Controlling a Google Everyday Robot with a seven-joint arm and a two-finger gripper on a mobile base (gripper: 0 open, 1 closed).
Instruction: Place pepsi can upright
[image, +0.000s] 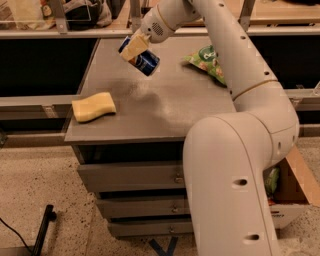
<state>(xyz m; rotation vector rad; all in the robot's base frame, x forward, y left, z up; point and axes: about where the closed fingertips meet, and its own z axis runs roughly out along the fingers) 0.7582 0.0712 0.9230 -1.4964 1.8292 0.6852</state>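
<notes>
The pepsi can (145, 62) is a small blue can, held tilted in the air above the far left part of the grey table (165, 112). My gripper (134, 50) is shut on the pepsi can, with a tan finger (133, 48) across its upper side. The can's lower end points down and right. My white arm runs from the lower right up and over the table to the gripper.
A yellow sponge (93, 106) lies near the table's front left corner. A green snack bag (209, 61) lies at the far right, beside my arm. Drawers are under the tabletop. A cardboard box (295, 192) stands on the floor at the right.
</notes>
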